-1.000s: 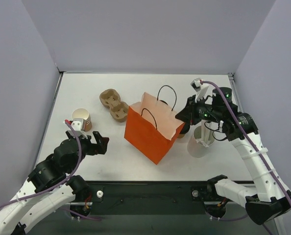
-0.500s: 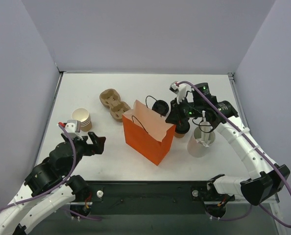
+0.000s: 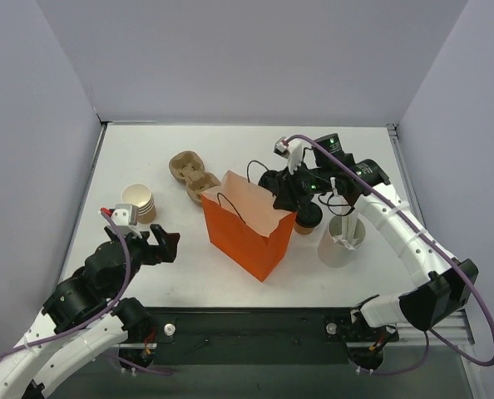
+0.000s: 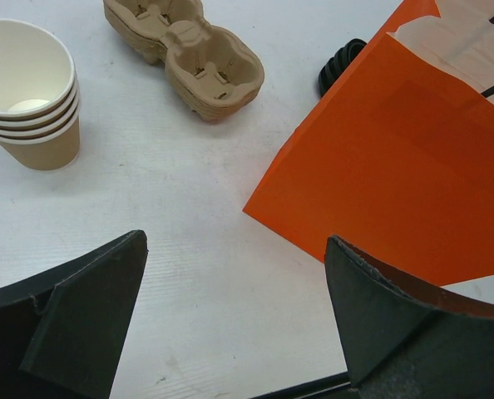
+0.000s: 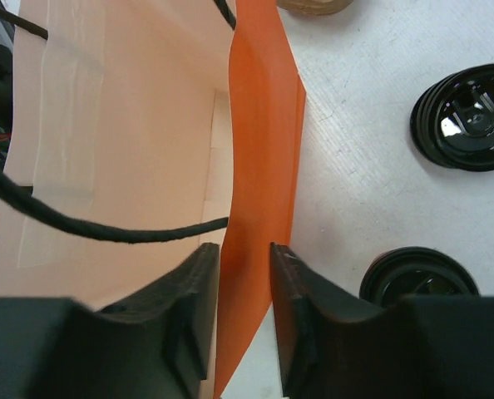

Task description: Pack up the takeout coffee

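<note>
While right hand [image 5: 243,320] releases orange paper bag [image 3: 245,237] wall, left hand [image 4: 239,324] spread, idle: bag-opening step. Next: lift black-lidded tan paper cup [image 3: 308,217] inside, upright.

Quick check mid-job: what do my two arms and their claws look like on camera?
The left arm and right arm have white shell links with black joints, and a purple cable runs along each. The left claw and right claw are matte black with wedge-shaped fingers. Green lights glow near the right wrist.
</note>
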Robot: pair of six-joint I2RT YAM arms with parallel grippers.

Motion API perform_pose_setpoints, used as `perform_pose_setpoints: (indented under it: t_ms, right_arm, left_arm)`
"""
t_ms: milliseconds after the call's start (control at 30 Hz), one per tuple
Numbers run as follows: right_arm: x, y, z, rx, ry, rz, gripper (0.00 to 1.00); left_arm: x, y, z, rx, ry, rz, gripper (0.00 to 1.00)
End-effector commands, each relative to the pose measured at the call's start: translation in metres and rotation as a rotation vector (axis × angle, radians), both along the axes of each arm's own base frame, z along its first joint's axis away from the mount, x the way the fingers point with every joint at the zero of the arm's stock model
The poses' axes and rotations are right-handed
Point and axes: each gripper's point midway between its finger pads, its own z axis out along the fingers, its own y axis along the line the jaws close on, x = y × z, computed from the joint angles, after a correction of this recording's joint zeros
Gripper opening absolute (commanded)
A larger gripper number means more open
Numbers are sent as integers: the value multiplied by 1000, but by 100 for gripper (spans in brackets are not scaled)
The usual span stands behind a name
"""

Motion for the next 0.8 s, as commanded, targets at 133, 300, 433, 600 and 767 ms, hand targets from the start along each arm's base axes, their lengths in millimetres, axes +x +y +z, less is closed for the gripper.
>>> perform_pose_setpoints:
  t_ms: [133,300,433,600,767]
  right_arm:
    - [15,10,49,48,-136,53,46]
    - [21,2,69,50,-174,-37,67]
    - [17,-7,86,76,-187,-128,71]
    - [-1,-28,108,119,-252,-246,78]
    - [-29,-52,126,204,-303,-345,80]
  left_arm:
    - [4,-6,14,22,-57,-40,95]
    - [8,-5,45,81,-105,-56,94]
    - [22,-9,60,220,-82,-66,92]
    - [59,-30,76,336,-46,-79,91]
    - [121,-22,76,196,57,-112,86]
